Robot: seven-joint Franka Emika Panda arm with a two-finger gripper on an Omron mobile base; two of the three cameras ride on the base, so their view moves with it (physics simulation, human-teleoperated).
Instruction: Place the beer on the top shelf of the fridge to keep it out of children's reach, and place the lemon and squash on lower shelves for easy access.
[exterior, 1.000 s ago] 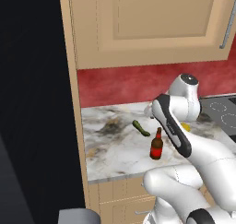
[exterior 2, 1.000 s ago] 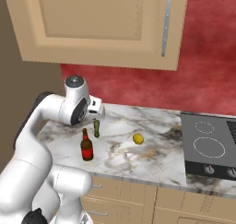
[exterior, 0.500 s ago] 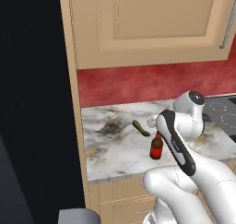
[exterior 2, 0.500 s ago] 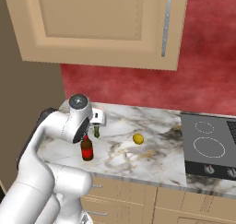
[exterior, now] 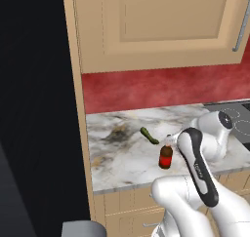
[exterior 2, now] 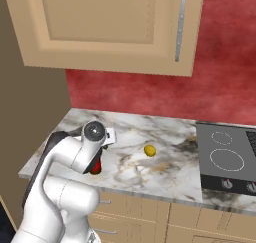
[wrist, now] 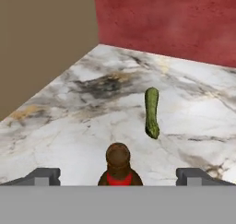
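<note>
While my gripper (wrist: 119, 174) hung wide open with a finger on either side of the beer (wrist: 119, 167), the first step, taking the bottle for the fridge's top shelf, looked in hand; closing on its neck seemed next. Left to right on the marble tabletop (exterior: 122, 153) I counted one squash (exterior: 149, 135), one beer, one lemon (exterior 2: 149, 150).

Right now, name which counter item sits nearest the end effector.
The beer: it stands between the open end effector fingers, while the squash and lemon lie farther off.
</note>
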